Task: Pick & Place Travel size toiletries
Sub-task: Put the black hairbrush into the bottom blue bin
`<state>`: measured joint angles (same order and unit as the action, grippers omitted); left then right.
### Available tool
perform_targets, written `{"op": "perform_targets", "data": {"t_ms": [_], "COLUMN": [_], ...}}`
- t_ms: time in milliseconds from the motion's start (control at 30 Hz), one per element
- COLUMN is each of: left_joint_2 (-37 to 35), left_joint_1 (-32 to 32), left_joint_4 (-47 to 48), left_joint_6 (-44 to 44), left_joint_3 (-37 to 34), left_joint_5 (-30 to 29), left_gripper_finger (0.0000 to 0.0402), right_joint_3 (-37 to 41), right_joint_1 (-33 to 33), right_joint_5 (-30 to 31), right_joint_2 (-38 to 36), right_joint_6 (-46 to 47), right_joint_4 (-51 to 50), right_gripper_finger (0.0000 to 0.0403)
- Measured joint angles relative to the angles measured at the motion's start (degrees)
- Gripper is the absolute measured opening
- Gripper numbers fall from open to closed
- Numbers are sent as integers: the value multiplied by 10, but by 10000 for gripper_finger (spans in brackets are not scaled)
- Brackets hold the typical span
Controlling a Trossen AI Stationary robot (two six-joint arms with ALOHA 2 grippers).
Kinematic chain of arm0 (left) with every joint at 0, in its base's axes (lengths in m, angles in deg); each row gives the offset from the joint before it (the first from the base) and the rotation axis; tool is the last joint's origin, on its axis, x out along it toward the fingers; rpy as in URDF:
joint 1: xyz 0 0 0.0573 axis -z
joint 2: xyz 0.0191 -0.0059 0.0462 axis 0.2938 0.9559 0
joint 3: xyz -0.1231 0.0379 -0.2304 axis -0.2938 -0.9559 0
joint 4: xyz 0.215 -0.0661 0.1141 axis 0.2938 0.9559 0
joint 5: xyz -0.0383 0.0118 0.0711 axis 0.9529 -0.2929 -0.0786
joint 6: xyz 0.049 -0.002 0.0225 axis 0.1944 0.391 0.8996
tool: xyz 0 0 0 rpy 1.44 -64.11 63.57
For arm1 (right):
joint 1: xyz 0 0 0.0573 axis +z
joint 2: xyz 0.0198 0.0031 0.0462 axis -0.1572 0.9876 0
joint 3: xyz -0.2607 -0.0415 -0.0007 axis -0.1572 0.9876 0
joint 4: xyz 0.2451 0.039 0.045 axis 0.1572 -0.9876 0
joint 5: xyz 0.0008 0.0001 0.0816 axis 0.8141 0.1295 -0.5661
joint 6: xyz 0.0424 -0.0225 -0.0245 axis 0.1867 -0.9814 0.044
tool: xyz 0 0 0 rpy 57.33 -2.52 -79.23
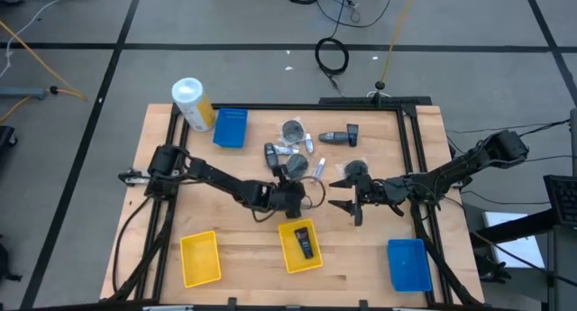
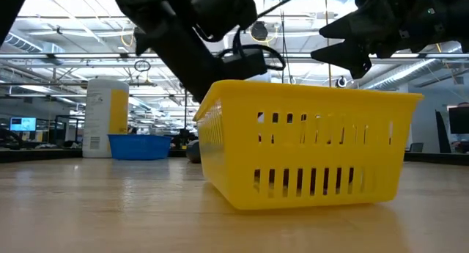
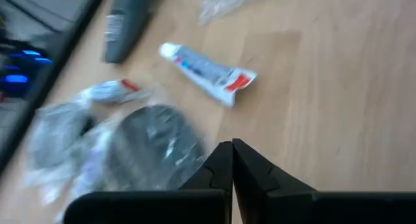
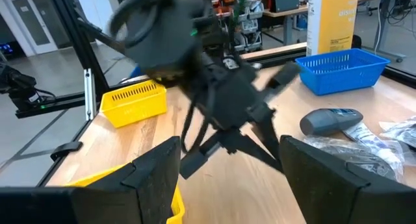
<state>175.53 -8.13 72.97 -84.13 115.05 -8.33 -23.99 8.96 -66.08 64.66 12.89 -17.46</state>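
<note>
White tube (image 3: 207,73) lies at 12 o'clock of the left tool (image 3: 232,160), long axis crosswise; fingers closed, empty. Right tool (image 4: 229,160) partly open, empty, farther away.

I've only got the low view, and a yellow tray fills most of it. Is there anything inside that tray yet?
Observer: Yes. From above, one dark bottle lies in the yellow tray.
Operator: Is the left gripper carrying something?
Observer: No. The left gripper is shut on nothing, and a white tube lies on the wood ahead of it.
Operator: And the right one?
Observer: The right gripper is open and empty, and faces the left gripper across a small gap.
</note>
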Motion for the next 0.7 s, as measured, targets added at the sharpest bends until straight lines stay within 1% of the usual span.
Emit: {"op": "perform_targets", "data": {"t_ms": [67,133,333,433,500,567,633,700], "left_joint_2": [0,0,2,9,17,22,23,23], "left_joint_1": [-17,-35,-78,-89,-95,-99,-98,-96], "left_joint_4": [-12,-11,-3,19,29,46,42,41], "left_joint_6": [0,-16,-102,-162,-182,-184,-184,-183], "left_joint_3": [0,0,0,0,0,0,0,0], "left_joint_5": [37,57,56,56,54,52,51,52], "left_gripper_finger": [41,78,209,256,271,270,253,222], "right_joint_3": [0,0,0,0,0,0,0,0], "right_joint_1": [0,0,0,0,0,0,0,0], "right_joint_5": [0,0,0,0,0,0,0,0], "right_joint_2": [0,0,0,0,0,0,0,0], "right_joint_6": [0,0,0,0,0,0,0,0], "right_joint_4": [2,2,-2,-3,-3,-2,-2,-2], "right_gripper_finger": [254,254,254,254,254,254,254,254]}}
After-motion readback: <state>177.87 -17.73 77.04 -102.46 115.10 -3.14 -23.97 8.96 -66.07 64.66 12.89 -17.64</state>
